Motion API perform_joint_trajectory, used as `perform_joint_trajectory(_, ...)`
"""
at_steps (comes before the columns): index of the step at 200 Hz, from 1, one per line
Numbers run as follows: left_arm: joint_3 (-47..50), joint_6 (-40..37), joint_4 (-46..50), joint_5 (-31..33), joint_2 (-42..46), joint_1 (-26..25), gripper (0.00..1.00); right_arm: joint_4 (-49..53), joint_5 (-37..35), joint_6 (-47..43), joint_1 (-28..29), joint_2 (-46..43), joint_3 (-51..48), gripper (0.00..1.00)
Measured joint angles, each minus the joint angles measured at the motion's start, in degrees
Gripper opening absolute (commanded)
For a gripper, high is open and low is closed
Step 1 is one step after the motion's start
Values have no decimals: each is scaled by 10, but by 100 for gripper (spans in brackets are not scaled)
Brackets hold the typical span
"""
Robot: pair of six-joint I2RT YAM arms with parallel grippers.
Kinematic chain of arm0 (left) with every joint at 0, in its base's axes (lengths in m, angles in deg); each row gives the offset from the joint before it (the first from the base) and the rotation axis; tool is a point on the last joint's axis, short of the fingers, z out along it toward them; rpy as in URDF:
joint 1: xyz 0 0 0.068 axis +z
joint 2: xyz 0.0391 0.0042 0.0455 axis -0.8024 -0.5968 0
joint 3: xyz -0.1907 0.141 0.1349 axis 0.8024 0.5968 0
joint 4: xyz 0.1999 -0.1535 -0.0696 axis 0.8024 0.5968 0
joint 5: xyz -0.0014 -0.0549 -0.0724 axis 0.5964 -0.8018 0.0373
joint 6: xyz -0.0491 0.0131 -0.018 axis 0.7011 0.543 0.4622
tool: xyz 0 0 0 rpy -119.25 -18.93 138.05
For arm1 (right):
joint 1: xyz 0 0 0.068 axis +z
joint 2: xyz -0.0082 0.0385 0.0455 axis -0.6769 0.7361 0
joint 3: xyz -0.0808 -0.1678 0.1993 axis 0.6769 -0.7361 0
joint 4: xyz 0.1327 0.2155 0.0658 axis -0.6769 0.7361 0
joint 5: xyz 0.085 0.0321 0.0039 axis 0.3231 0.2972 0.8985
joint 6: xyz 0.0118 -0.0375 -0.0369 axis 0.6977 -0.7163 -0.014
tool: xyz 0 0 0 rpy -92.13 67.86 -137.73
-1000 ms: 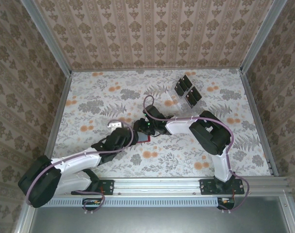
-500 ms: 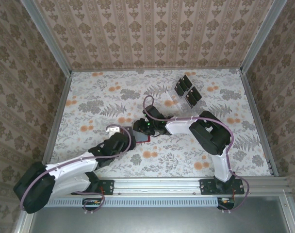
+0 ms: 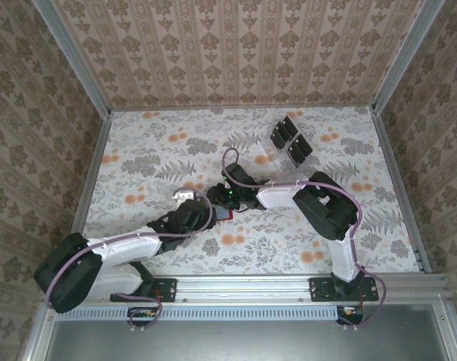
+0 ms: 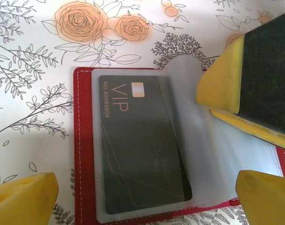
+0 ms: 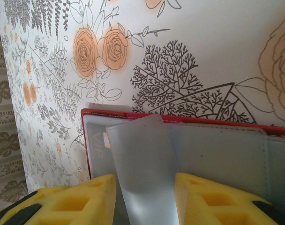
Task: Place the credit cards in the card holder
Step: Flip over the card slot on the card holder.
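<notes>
Two arms meet at the middle of the floral-print table (image 3: 138, 162), over the small red folding card holder (image 4: 82, 150), which lies open and flat there. One dark rectangular VIP card (image 4: 138, 150) with gold lettering sits flat in a clear plastic pocket on the holder's left half. As far as the left wrist view shows, it is inside the pocket except for a strip along its right edge.

Left gripper (image 4: 147, 192): yellow foam fingers (image 4: 25, 199) spread wide, one at each lower corner of its wrist view. It hovers over the card holder, holding nothing.

Right gripper (image 5: 142, 187): its arm stretches in from the right in the top view, low at the holder's spine. Its yellow fingers (image 5: 67, 201) stand partly apart. A translucent plastic sleeve leaf (image 5: 142, 154) rises in the gap and touches both inner faces. Cannot tell if it is pinched or just resting there. In the left wrist view one right finger touches the sleeve beside the VIP card, with the leaf curled up against it.

Red stitched edge and paler inner lining show on the holder's right half.

Several more dark cards (image 3: 289, 141) stand tilted in a clear plastic stand (image 3: 267, 158) near the far right of the table, well apart from the card holder and both grippers. Patterned wallpaper walls (image 3: 236, 53) enclose the table.
</notes>
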Motion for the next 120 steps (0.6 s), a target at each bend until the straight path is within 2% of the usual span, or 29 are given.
perform_joint_trajectory(120, -18, 3, 5, 21, -64, 16, 100, -3, 11, -1, -4, 0, -2, 42)
